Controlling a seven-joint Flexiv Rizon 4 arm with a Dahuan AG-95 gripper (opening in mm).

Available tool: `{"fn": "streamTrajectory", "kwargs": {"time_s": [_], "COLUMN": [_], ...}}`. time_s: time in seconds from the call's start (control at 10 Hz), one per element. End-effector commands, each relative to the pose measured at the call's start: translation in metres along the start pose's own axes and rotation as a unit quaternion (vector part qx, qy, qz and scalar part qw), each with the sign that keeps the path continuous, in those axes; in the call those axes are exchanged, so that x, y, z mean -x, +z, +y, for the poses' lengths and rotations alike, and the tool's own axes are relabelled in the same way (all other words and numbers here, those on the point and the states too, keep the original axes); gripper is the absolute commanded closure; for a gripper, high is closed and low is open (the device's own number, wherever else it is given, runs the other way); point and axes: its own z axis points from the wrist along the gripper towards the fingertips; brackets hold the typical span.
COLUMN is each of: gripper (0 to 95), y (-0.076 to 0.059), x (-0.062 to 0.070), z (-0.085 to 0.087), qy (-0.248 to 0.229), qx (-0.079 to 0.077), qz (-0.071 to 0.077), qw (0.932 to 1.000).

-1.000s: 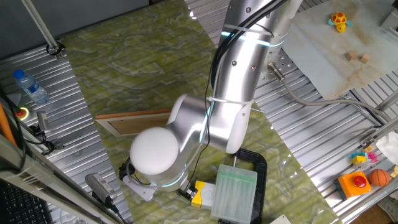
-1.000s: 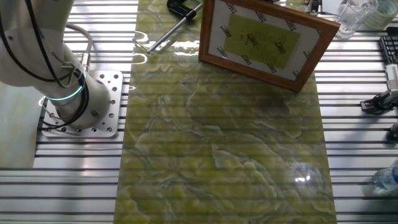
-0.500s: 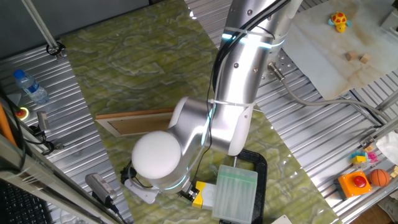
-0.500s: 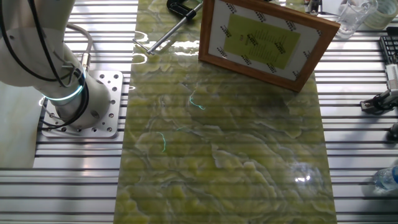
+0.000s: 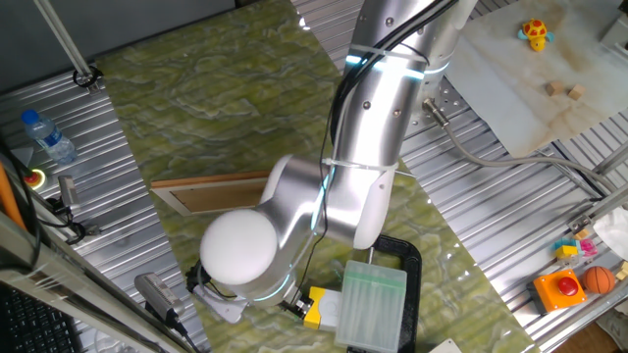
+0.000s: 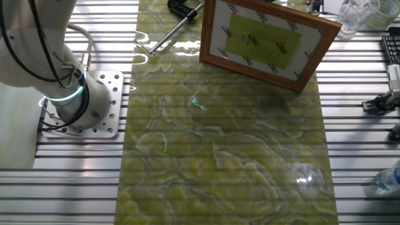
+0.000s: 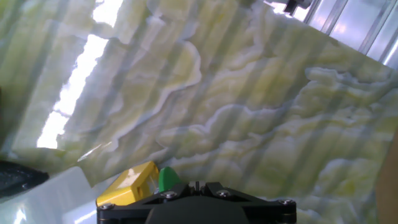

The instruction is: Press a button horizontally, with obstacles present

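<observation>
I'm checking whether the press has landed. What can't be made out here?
- Gripper: fingertips cut off by the hand view's bottom edge, hidden behind the arm in one fixed view.
- Button: contact with its green cap can't be told.
- Picture frame: partly hidden by the arm.
- The other fixed view excludes the button.

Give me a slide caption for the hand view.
End effector right beside the green button cap on its yellow box, marbled mat beyond.

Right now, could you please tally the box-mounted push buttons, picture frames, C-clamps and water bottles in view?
Push buttons: 2, the green-capped button and the red button
Picture frame: 1
C-clamp: 1
Water bottle: 1
Total: 5
</observation>
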Motion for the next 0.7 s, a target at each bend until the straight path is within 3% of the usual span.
{"fn": "streamTrajectory", "kwargs": {"time_s": [0.1,0.4,0.7], "gripper": [95.0,95.0,95.0], "y": [-0.0001,-0.0001,-0.0002], "x": [-0.0008,-0.0008,-0.0008], "z": [0.0016,0.0016,0.0016], "qy": [-0.003,-0.015,-0.027], "qx": [0.002,0.009,0.030], "qz": [0.002,0.012,0.009], "qw": [1.0000,0.9998,0.9991]}}
